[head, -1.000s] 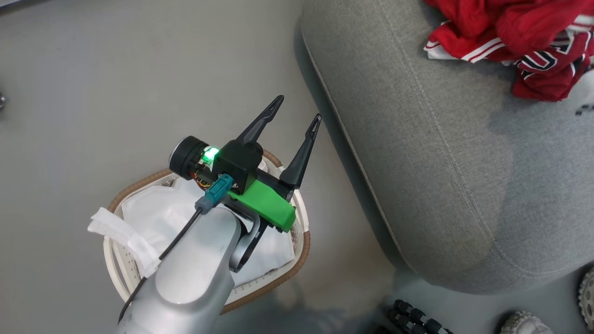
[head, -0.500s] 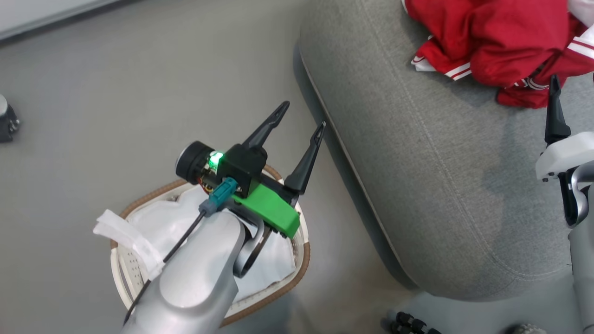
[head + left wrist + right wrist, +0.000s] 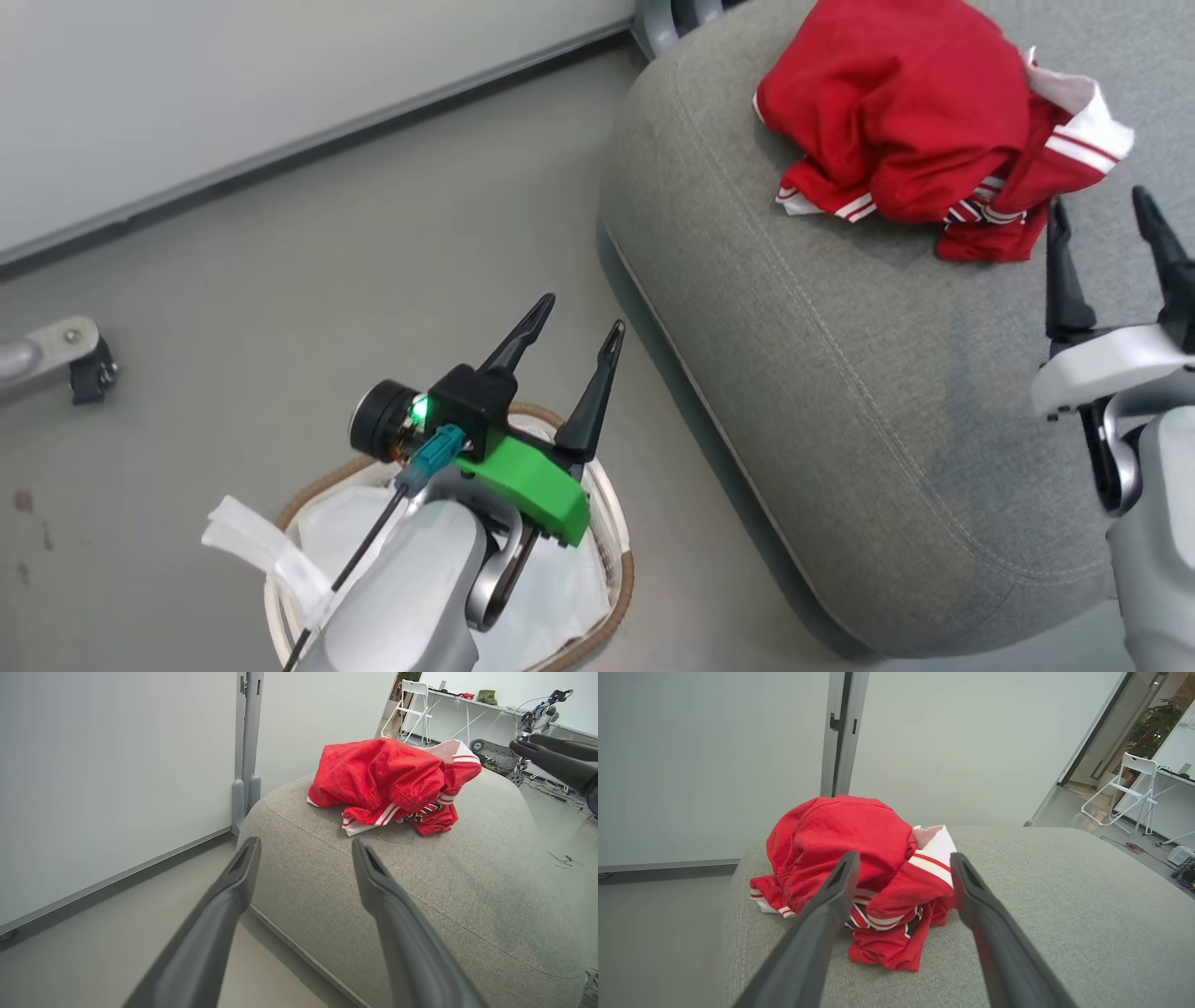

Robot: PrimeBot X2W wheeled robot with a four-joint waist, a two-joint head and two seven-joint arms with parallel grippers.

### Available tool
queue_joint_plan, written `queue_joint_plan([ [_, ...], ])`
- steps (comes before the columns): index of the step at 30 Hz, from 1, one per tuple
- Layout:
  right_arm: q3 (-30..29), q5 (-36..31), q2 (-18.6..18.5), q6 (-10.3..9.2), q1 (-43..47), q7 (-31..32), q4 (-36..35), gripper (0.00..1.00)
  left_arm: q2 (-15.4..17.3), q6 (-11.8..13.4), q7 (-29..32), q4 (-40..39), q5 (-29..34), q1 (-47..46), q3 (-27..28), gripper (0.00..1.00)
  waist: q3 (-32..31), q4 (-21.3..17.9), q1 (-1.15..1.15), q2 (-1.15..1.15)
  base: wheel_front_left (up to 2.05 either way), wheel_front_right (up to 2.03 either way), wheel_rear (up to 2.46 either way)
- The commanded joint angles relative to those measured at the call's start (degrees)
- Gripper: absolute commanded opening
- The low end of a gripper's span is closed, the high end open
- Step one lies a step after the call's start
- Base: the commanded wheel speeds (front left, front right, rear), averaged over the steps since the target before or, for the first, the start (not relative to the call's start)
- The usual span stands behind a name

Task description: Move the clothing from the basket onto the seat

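Note:
The clothing (image 3: 906, 140), a crumpled red jersey with white striped trim, lies in a heap on the grey seat (image 3: 840, 373), also seen as the clothing (image 3: 392, 781) and the clothing (image 3: 859, 868) in the wrist views. My right gripper (image 3: 1102, 215) stands open just short of the heap, nothing between its fingers. My left gripper (image 3: 579, 327) is open and empty above the basket (image 3: 616, 579), which holds its white liner (image 3: 560, 597). The left gripper (image 3: 303, 847) points toward the seat (image 3: 444, 882).
A pale wall with a grey baseboard (image 3: 280, 159) runs behind the grey floor. A castor on a metal leg (image 3: 79, 359) sits at the left. A grey post (image 3: 246, 751) stands by the seat's far corner. A white folding chair (image 3: 1125, 788) stands in the background.
The head view has shifted, bringing the wall in. My right gripper let go of the clothing, came into view and now stands open, drawn back from the heap.

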Motion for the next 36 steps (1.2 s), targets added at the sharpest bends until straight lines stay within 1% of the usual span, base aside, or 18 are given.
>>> queue_joint_plan([
  [1, 0.57, 0.55, 0.24, -0.08, 1.71, -0.13, 0.02, 1.00, 0.01, 0.39, -0.03, 0.20, 0.10, 1.43, 0.61, 1.00, -3.82, 1.13, 0.00, 0.00, 0.00, 0.00, 0.00],
  [7, 2.99, 1.81, 1.01, -0.08, 3.98, -0.13, -0.64, 1.00, -0.08, 1.66, -0.04, -0.27, 0.08, 4.84, 3.95, 1.00, -6.86, 5.11, 0.00, 0.00, 0.00, 0.00, 0.00],
  [11, 4.74, 2.78, 2.55, -0.08, 5.33, -0.14, -1.12, 1.00, -0.13, 2.58, -0.03, -0.71, 0.53, 7.26, 7.15, 1.00, -8.28, 8.66, 0.00, 0.00, 0.00, 0.00, 0.00],
  [17, 6.79, 3.33, 5.41, -0.08, 7.01, -0.14, -1.78, 1.00, -0.14, 3.87, -0.03, -1.13, 2.40, 11.40, 14.05, 1.00, -10.03, 13.50, 0.00, 0.00, 0.00, 0.00, 0.00],
  [21, 7.57, 3.69, 7.00, -0.08, 8.07, -0.14, -1.88, 1.00, -0.14, 4.01, -0.03, -1.70, 4.27, 14.11, 18.70, 1.00, -10.89, 15.71, 0.00, 0.00, 0.00, 0.00, 0.00],
  [23, 9.15, 2.77, 7.46, -0.08, 8.66, -0.14, -1.96, 1.00, -0.15, 3.94, -0.03, -1.79, 5.35, 15.62, 20.84, 1.00, -11.15, 16.48, 0.00, 0.00, 0.00, 0.00, 0.00],
  [27, 9.24, 2.97, 7.82, -0.08, 9.66, -0.13, -1.13, 1.00, -0.12, 3.74, -0.04, -1.85, 7.62, 17.83, 24.38, 1.00, -11.90, 17.56, 0.00, 0.00, 0.00, 0.00, 0.00],
  [33, 10.12, 2.76, 8.15, -0.08, 11.57, -0.14, -0.40, 1.00, -0.13, 4.31, -0.03, -2.31, 9.36, 20.95, 29.89, 1.00, -13.04, 17.95, 0.00, 0.00, 0.00, 0.00, 0.00],
  [36, 10.38, 2.91, 8.26, -0.08, 12.66, -0.14, -0.23, 1.00, -0.15, 4.31, -0.03, -2.73, 9.55, 22.41, 31.73, 1.00, -13.56, 17.96, 0.00, 0.00, 0.00, 0.00, 0.00],
])
